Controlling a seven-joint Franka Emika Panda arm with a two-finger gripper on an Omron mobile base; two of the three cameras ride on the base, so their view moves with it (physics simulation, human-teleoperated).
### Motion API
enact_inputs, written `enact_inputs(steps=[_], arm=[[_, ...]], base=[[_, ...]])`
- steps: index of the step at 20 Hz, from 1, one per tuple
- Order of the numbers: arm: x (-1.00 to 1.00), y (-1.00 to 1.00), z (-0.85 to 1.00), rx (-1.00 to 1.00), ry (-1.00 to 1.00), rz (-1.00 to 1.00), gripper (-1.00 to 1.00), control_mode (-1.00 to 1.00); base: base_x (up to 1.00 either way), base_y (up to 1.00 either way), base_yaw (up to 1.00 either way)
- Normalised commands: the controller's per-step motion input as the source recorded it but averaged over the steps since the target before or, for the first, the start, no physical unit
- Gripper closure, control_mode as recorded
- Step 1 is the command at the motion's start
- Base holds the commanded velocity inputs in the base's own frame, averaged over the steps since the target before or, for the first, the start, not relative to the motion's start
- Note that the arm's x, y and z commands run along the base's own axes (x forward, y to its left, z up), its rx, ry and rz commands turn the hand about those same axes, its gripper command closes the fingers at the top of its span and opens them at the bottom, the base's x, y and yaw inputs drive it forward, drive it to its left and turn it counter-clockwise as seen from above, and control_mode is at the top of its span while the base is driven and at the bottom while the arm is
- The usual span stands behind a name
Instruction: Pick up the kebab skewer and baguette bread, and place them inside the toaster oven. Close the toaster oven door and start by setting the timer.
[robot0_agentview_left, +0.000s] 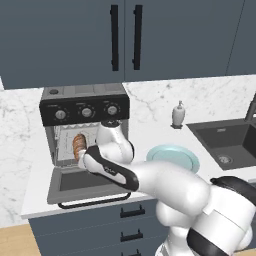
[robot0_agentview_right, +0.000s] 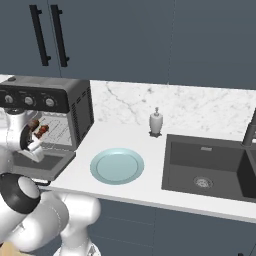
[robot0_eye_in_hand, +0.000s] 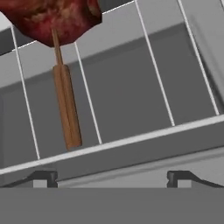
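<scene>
Wooden-handled kebab skewer (chunky) on wire rack.

Kebab skewer and baguette bread in toaster oven; plate right.

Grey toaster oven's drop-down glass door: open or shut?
Open. The grey-framed glass door lies flat in front of the grey-silver toaster oven, exposing the wire rack.
</scene>
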Motion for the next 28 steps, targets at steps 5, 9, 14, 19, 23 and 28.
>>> enact_inputs(steps=[5,9,14,19,23,28], arm=[[0.39,0.10,-0.30,0.00,-0.01,-0.05,-1.00,-1.00],[0.43,0.06,-0.31,0.00,0.00,-0.03,-1.00,-1.00],[0.46,0.00,-0.18,0.00,0.00,-0.02,-1.00,-1.00],[0.21,0.07,-0.28,0.00,-0.03,-0.05,-1.00,-1.00],[0.21,0.18,-0.19,0.00,-0.09,-0.06,-1.00,-1.00],[0.35,0.17,-0.08,0.00,-0.10,-0.09,-1.00,-1.00]], base=[[0.00,0.00,0.00],[0.00,0.00,0.00],[0.00,0.00,0.00],[0.00,0.00,0.00],[0.00,0.00,0.00],[0.00,0.00,0.00]])
